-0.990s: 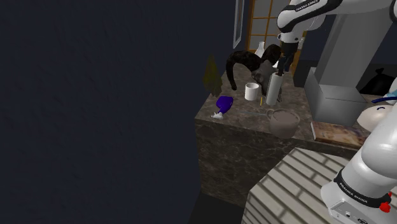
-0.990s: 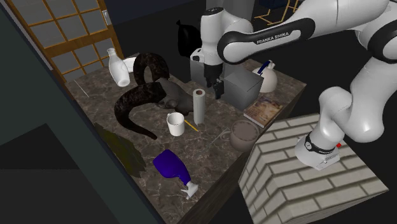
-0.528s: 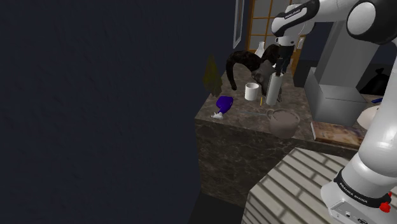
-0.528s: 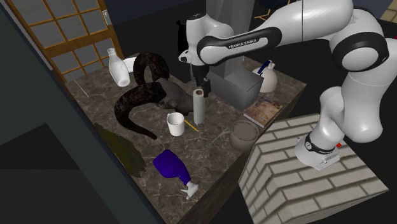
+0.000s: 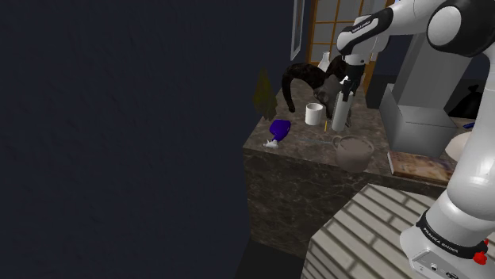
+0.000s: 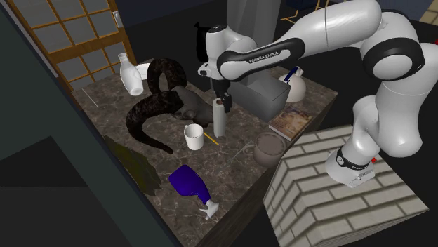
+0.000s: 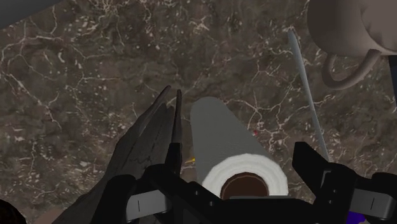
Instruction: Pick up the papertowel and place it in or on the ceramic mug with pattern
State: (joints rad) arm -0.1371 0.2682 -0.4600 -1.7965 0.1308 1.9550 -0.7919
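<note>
Over the marble tabletop (image 6: 228, 168), the gripper (image 6: 223, 102) has swung in from 3 o'clock in the second exterior view and sunk to straddle the top of the upright papertowel (image 6: 220, 121); its fingers stand wide, the roll between them, not clasped. Roll unmoved, mid-tabletop, with a white mug (image 6: 194, 136) just beside it at 8 o'clock and a grey mug (image 6: 267, 149) near at 4 o'clock. Approach looks finished, so closing on the roll likely comes next.
</note>
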